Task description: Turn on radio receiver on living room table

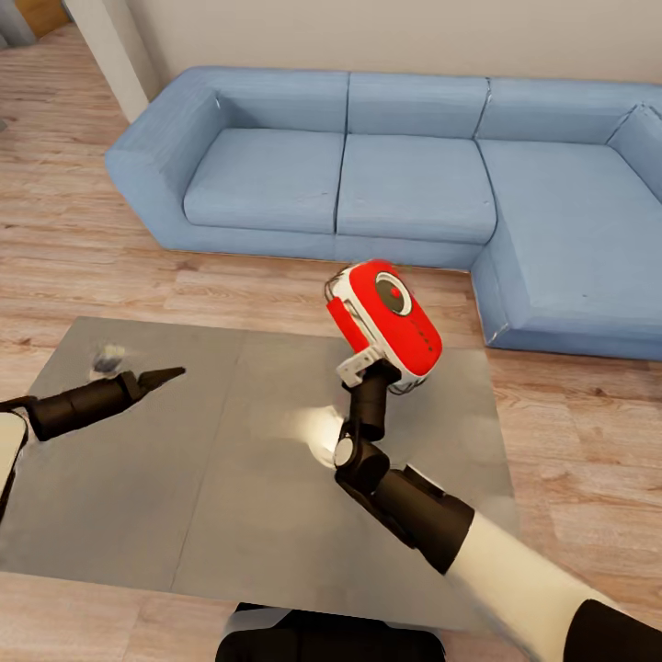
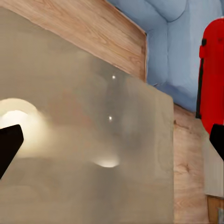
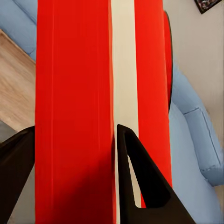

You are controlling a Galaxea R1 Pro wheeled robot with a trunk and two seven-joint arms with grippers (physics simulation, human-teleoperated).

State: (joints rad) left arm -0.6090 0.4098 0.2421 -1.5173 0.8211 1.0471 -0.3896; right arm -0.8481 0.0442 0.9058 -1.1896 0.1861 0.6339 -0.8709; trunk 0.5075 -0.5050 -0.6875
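Observation:
My right gripper [image 1: 372, 365] is shut on the red radio receiver [image 1: 391, 317] and holds it tilted in the air above the far right part of the grey table [image 1: 230, 487]. Its face with the round dark dial points up toward the camera. In the right wrist view the radio's red body and white stripe [image 3: 123, 60] sit between the two black fingers [image 3: 135, 182]. My left gripper [image 1: 158, 376] hovers over the table's left side, apart from the radio. In the left wrist view its fingertips [image 2: 9, 144] stand wide open, with the radio [image 2: 213, 70] beyond them.
A blue L-shaped sofa [image 1: 414, 184] runs behind the table and along the right. Wood plank floor [image 1: 74, 230] surrounds the table. A bright lamp reflection [image 1: 317, 428] glows on the tabletop, and a small blurry dark patch [image 1: 108, 360] shows near the left gripper.

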